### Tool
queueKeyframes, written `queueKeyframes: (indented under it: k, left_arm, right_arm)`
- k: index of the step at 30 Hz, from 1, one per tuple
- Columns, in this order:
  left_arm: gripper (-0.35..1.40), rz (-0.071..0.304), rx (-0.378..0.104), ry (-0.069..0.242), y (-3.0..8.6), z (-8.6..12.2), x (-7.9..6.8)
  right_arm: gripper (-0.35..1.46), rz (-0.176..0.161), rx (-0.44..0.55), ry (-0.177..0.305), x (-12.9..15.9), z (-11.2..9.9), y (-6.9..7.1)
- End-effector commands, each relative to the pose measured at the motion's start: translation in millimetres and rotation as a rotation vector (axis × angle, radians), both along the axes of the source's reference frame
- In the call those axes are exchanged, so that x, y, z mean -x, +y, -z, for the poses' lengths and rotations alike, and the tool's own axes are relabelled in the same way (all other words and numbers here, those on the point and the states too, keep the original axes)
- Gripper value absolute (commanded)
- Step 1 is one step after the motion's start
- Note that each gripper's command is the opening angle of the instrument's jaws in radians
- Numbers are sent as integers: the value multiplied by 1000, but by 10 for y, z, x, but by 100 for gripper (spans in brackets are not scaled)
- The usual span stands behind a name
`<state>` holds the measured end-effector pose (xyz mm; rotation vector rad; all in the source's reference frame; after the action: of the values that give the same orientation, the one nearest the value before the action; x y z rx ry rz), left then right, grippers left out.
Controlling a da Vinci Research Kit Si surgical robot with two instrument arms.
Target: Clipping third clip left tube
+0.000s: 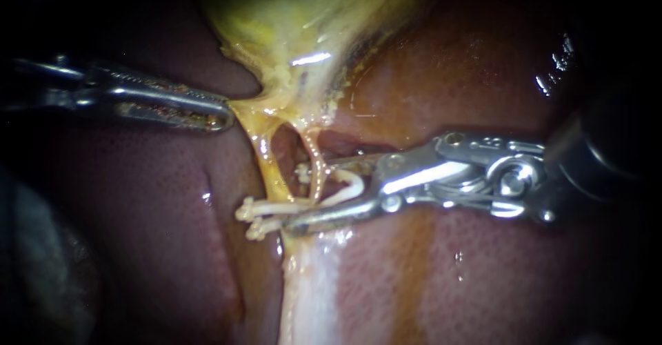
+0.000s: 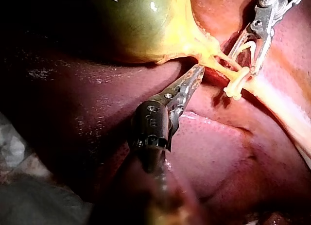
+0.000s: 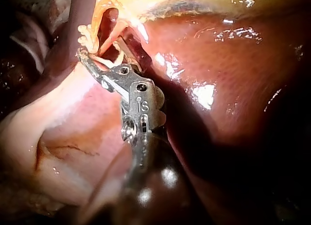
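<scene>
The left tube runs down from the yellow gallbladder neck, and the thin right tube lies just beside it. Two white clips sit on the left tube's lower end, also seen in the left wrist view. My right instrument reaches in from the right. Its jaws stand apart with a white clip seated between them, straddling only the thin right tube. My left instrument is shut on gallbladder tissue at the neck and pulls it left.
Dark red liver lies to the left and right of the tubes. A pale band of tissue runs downward from below the clips. In the right wrist view the right instrument's jaws lie against pale tissue beside the liver.
</scene>
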<state>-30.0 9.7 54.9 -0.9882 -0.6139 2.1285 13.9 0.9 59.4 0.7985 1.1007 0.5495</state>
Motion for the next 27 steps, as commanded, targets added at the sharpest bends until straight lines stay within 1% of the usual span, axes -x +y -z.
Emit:
queueKeyframes:
  k: [1, 7, 13, 16, 21, 27]
  left_arm:
    - [-35, 0, 0, 0, 0, 0, 0]
    - [-35, 0, 0, 0, 0, 0, 0]
    - [-35, -1, 0, 0, 0, 0, -1]
    - [-35, -1, 0, 0, 0, 0, -1]
    - [-35, -1, 0, -1, 0, 0, -1]
    - [-35, -1, 0, 0, 0, 0, -1]
  right_arm:
    - [46, -1, 0, 0, 4, 1, 1]
    - [46, -10, -3, -2, 17, 10, 8]
    - [46, -14, -18, -3, 21, 22, 16]
    - [45, -19, -22, 7, 17, 29, 15]
    - [45, -27, -25, 19, 2, 37, 9]
    - [45, -40, -26, 25, -13, 33, 11]
